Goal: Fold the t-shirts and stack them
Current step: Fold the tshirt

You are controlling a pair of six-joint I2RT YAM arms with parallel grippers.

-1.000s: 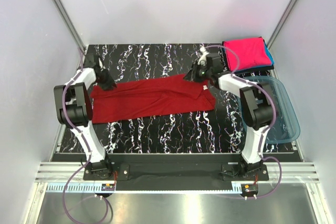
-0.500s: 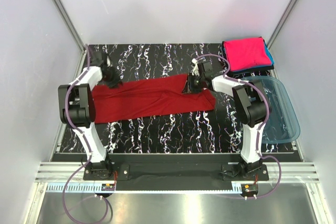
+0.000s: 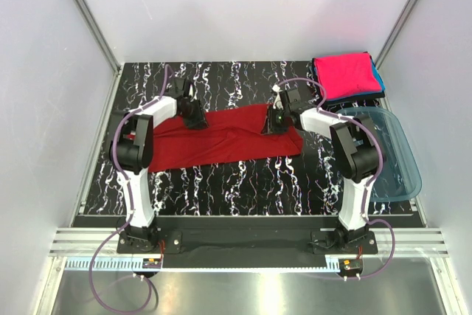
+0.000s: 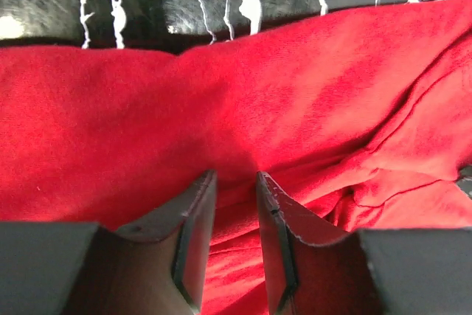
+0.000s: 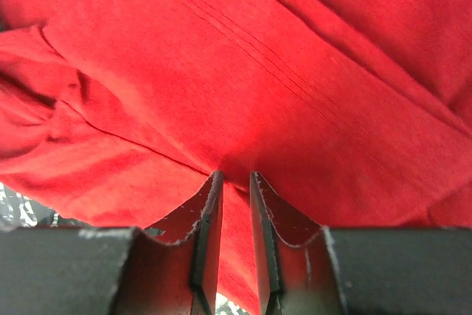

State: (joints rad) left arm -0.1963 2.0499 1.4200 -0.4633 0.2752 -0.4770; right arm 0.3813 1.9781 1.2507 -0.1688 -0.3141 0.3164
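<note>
Starting from the near side, what lies on the table (image 3: 221,182)?

Bare marbled top first, with a translucent blue tub (image 3: 394,175) at its right edge beside the right arm. Past that, the dark red t-shirt (image 3: 221,144) lies in a long, rumpled band across the middle, running left to right.

And the grippers?

Both sit over the shirt, in from its far edge. The left gripper (image 3: 197,120) is well in from the left end, the right gripper (image 3: 272,126) at the far right end. In each wrist view the jaws stand almost together, leaving a narrow slit, and red cloth lies beneath the fingertips. I judge neither has a pinch of the shirt.

How will it handle?

Light, soft and limp, I'd say. It will sag and crease wherever it isn't supported, and knit cotton stretches if the two pinches pull apart too hard. A thin pinch could also slip out, or catch only the top layer.

Where would you take hold?

Along an edge or seam, deep enough to trap every layer, with the two holds well apart so the cloth hangs flat between them.

And farthest back?

A folded pink t-shirt (image 3: 341,75) rests on a teal-blue t-shirt (image 3: 378,79) in the far right corner, the likely place for the red one.
</note>
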